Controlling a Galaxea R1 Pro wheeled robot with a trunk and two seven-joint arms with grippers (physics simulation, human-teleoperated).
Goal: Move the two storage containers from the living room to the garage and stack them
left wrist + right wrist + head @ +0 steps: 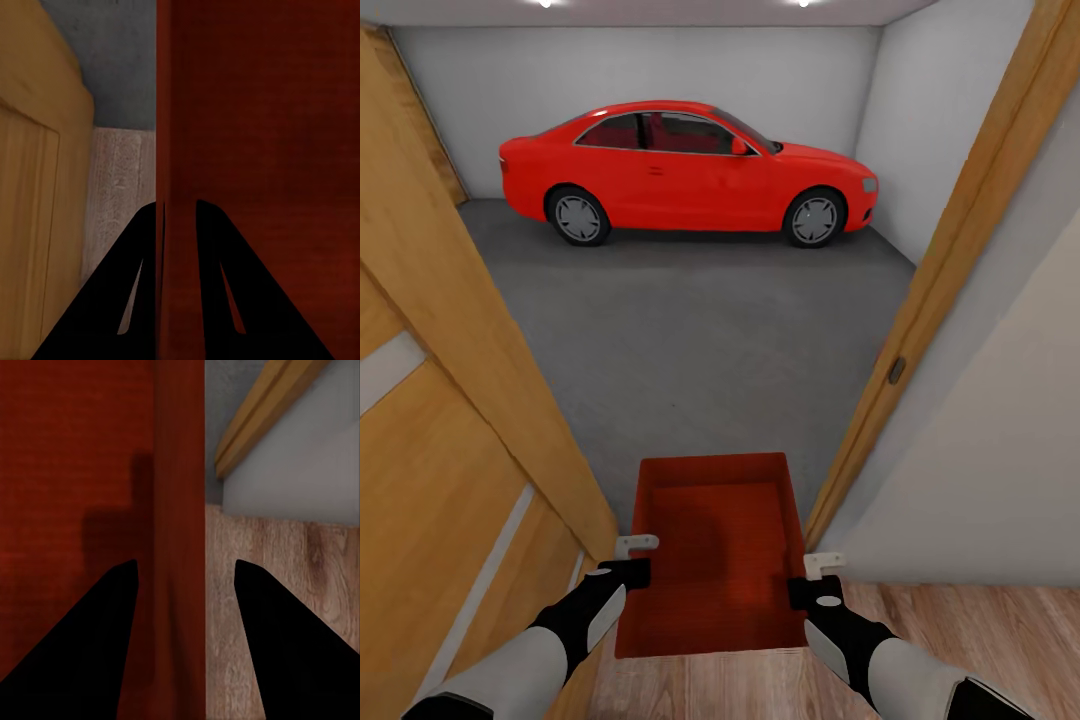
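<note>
One storage container (712, 555) rides between my grippers at the garage threshold — car (688, 172) ahead, nothing stacked yet. Left wrist view: left gripper (178, 214) pinches the bin's wall. Right wrist view: right gripper (186, 574) straddles its wall, fingers (90, 637) wider — contact unclear.

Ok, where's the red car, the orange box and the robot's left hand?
red car (680, 175), head view, on its side door.
storage container (715, 560), head view, on its inside bottom.
left end effector (628, 558), head view, at the container's left wall.
</note>
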